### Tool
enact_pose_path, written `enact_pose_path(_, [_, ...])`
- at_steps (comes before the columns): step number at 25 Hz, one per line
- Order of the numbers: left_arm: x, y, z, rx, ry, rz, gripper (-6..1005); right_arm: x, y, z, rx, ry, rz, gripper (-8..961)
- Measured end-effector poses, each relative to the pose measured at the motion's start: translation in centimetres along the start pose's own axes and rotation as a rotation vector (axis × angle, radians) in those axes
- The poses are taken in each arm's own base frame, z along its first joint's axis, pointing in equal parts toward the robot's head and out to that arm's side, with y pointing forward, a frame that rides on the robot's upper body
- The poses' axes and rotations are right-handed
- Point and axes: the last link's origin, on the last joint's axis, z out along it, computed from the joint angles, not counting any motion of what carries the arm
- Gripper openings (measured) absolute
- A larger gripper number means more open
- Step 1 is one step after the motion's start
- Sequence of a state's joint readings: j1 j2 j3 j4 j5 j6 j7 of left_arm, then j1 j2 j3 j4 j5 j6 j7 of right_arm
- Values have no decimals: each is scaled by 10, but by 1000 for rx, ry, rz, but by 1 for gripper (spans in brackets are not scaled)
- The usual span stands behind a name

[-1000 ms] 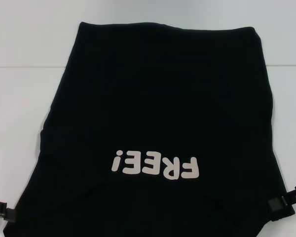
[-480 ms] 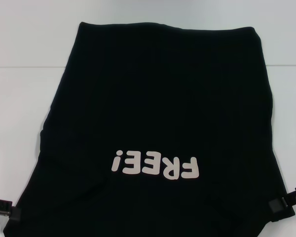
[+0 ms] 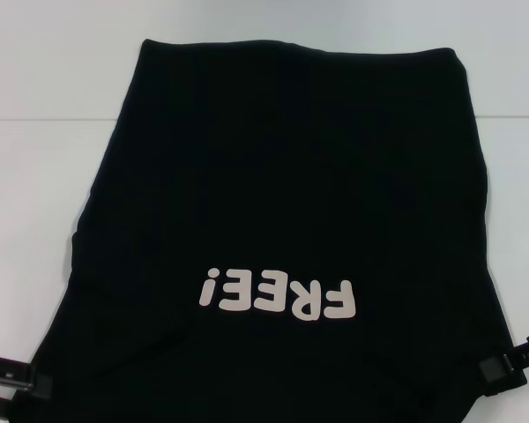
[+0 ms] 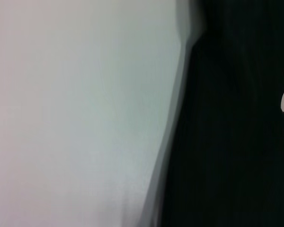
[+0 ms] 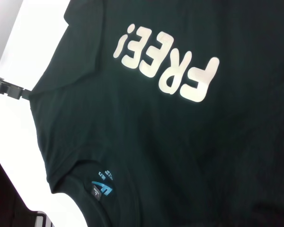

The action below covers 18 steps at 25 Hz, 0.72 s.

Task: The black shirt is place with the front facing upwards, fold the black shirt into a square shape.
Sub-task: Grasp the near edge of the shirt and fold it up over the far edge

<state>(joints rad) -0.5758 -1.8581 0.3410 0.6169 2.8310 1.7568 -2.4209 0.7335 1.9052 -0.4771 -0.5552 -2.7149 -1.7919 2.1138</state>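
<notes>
Black shirt (image 3: pixel 282 220) flat; left gripper (image 3: pixel 13 383), right gripper (image 3: pixel 511 359) at near edges.

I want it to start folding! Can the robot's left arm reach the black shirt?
Probably yes. The left gripper sits right at the black shirt's near left edge, with nothing between them on the white table.

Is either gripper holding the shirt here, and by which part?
Cannot be told for the right gripper. The left gripper and right gripper sit at the black shirt near its shoulder edges; the left one is open and holds nothing.
</notes>
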Motion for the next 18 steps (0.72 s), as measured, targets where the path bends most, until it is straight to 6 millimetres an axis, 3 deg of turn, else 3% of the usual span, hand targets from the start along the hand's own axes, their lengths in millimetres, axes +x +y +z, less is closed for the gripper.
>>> enact_pose_path(18, [4, 3, 2, 1, 4, 19, 862, 0, 1, 2, -1, 13, -6, 84])
